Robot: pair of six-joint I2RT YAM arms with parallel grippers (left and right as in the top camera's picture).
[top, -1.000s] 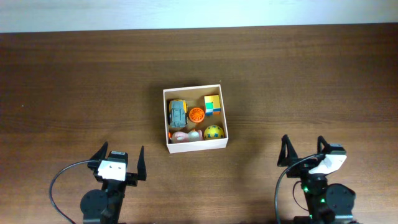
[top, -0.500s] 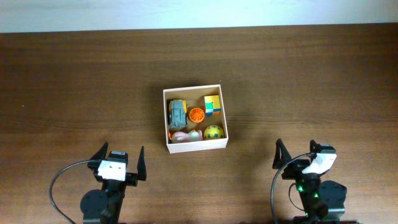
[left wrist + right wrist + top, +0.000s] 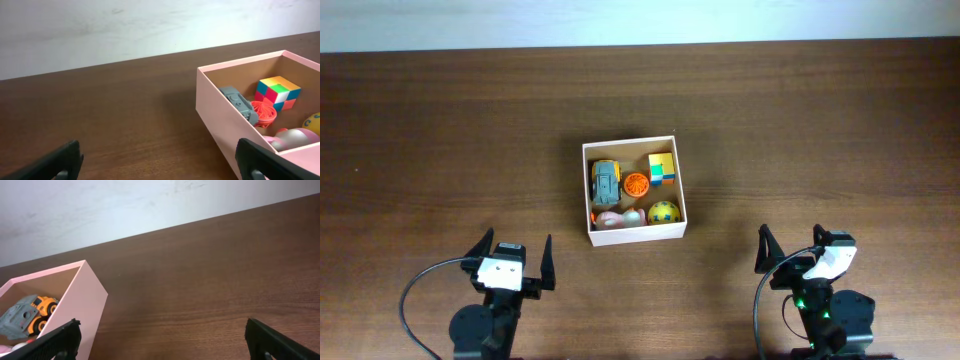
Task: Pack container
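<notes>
The container (image 3: 586, 190), a square shallow box, white outside and tan inside, sits mid-table. It holds a grey-and-orange toy truck (image 3: 607, 181), an orange wheel (image 3: 636, 184), a coloured cube (image 3: 662, 168), a yellow ball (image 3: 663, 212) and a pink toy (image 3: 614, 217). My left gripper (image 3: 513, 258) is open and empty, below-left of the box. My right gripper (image 3: 790, 246) is open and empty, below-right of it. The box also shows in the left wrist view (image 3: 220, 115) and the right wrist view (image 3: 82, 300).
A dark wooden table (image 3: 440, 130) spreads around the box. A white wall (image 3: 620, 20) runs along its far edge. Black cables (image 3: 415, 290) loop by each arm base at the front edge.
My right gripper has shifted a little left and toward the front edge. The left arm and the box's contents have not moved.
</notes>
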